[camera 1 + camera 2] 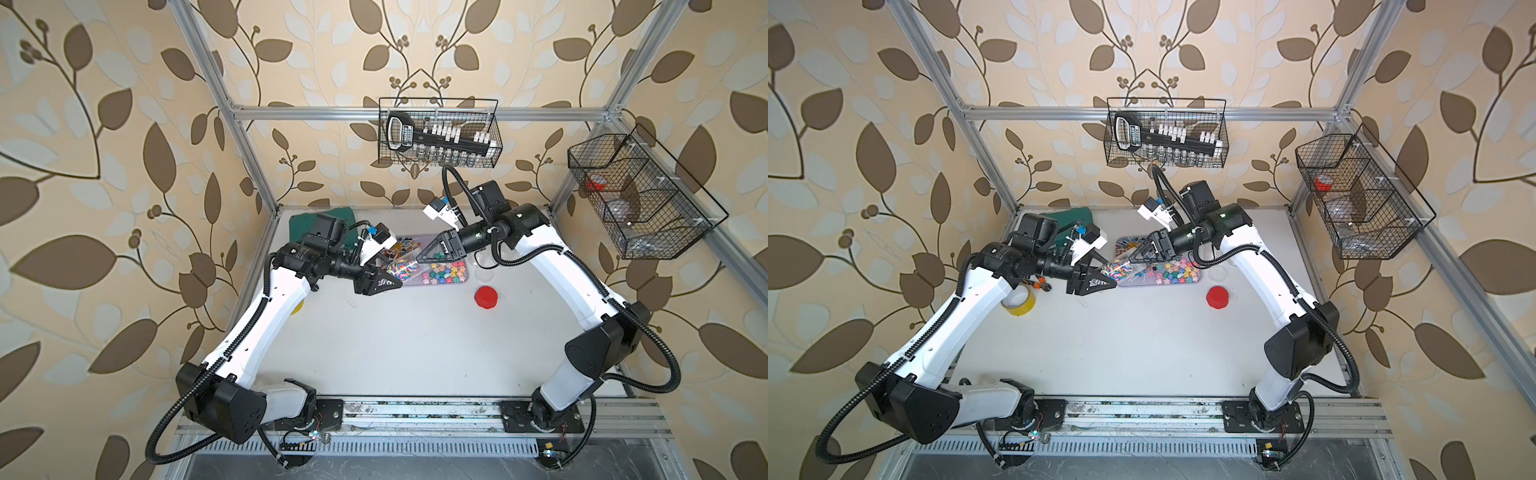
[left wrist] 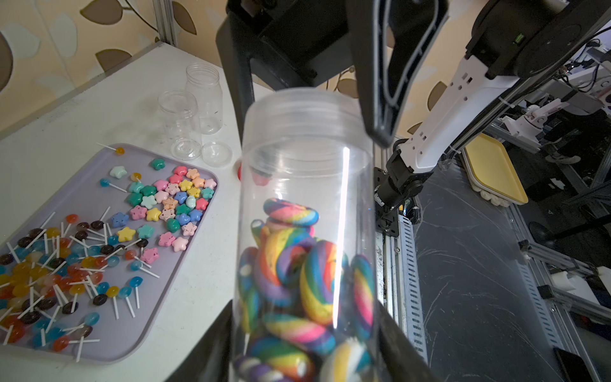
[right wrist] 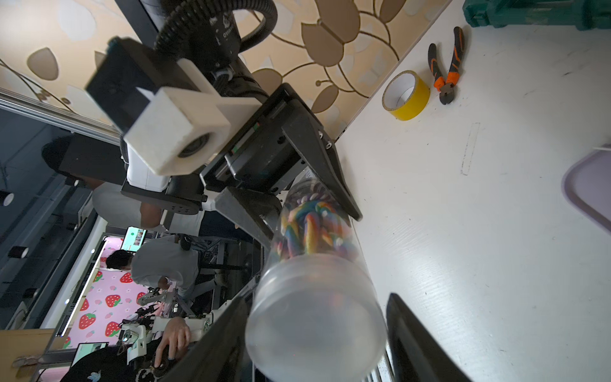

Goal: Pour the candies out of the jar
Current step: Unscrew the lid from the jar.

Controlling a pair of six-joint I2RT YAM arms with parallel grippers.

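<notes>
The left tool [image 1: 1111,284] is clenched on the base end of a clear plastic jar [image 2: 307,185], one finger on each side of the wall. It holds the jar off the white counter [image 1: 415,353], over the left near corner of a lavender rectangular tray [image 2: 155,307]. The jar lies tilted, with its capped end pointing far and right towards the right tool [image 3: 318,297]. A frosted translucent lid [image 3: 314,317] is on the mouth.

The right tool's two fingers stand on either side of that lid. In the right wrist view a thin gap shows beside one finger, and I cannot tell whether the tool is pressing the lid or standing free of it.

Inside the jar, rainbow-swirled candies [image 2: 297,271] are heaped at the gripped end, and the half nearer the lid is bare.

The tray sits at the far middle of the counter. Pastel star-shaped candies [image 2: 165,205] cluster on its right part, and round lollipops on thin white sticks [image 2: 49,274] lie piled on its left part.

Two empty clear jars [image 2: 180,122] stand just right of the tray, with a clear round cap beside them. A red round lid [image 1: 486,298] lies on the counter right of the tray and nearer.

At the left edge of the counter are a yellow tape roll [image 3: 406,95] and orange-handled pliers [image 3: 444,86], close together. A dark green object [image 3: 529,13] sits in the far left corner.
</notes>
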